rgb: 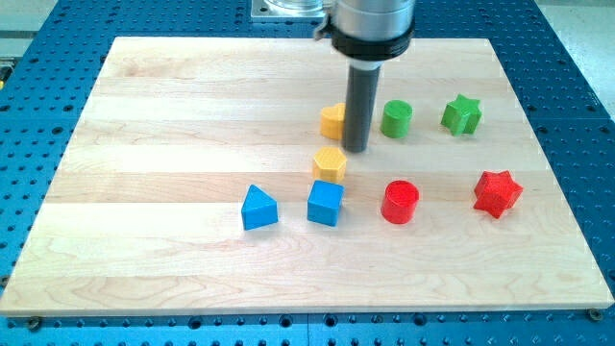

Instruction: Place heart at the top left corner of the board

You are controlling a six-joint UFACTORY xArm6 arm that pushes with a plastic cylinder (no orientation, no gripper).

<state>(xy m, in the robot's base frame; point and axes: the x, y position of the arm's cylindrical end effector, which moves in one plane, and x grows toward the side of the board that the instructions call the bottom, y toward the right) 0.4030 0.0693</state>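
Blue perforated metal frames the pale wooden counter (173,125), which carries eight small blocks toward the view's right half. This arm has no jaws to open or close, only the dark rod, and my tip (355,150) rests just at the right side of the yellow heart (332,121), touching or nearly so; the rod hides part of the block's right edge. Below it sits a yellow hexagon (330,163), then a blue cube (325,203) and a blue triangular block (258,208). To the right stand a green cylinder (396,118), a green star (461,114), a red cylinder (400,202) and a red star (497,193).

I judge the push is only starting: the heart lies near the board's middle top, well apart from the top left corner. From this side I would drive leftward and slightly upward, keeping the tip centred behind the heart so it does not slip off or rotate away. That path looks free of other blocks.
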